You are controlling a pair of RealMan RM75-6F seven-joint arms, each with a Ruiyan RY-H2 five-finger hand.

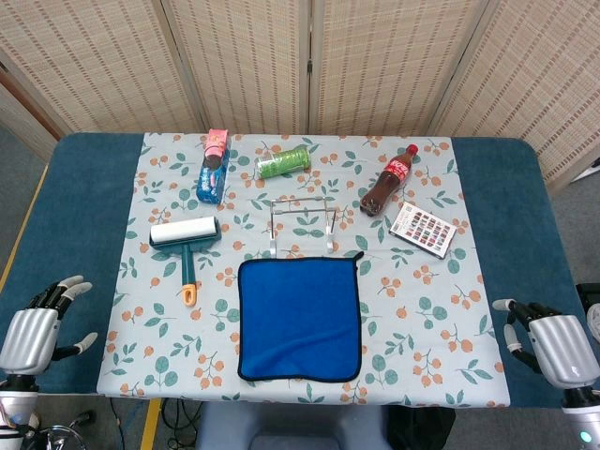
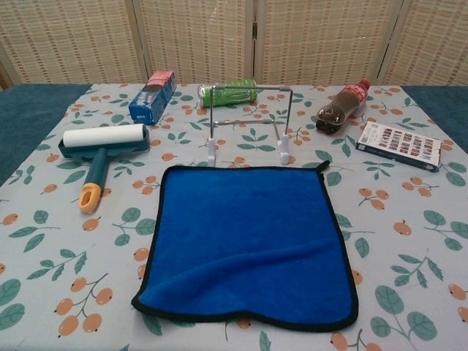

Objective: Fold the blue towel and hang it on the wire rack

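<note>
— Where's the blue towel [image 1: 299, 319] relative to my hands?

— I see it lying unfolded at the near middle of the floral tablecloth [image 1: 141, 281], between them and well apart from both. My left hand [image 1: 37, 328] sits off the cloth's left edge, my right hand [image 1: 553, 342] off its right edge.

— How are my hands posed?

— Both are held well above the teal table [image 1: 84, 178], backs up, fingers spread apart, holding nothing. Only the head view shows them.

— And the towel itself?

— Flat, roughly square, dark-trimmed, with a small loop at its far right corner. The wire rack [image 2: 247, 124] stands upright just beyond its far edge.
</note>
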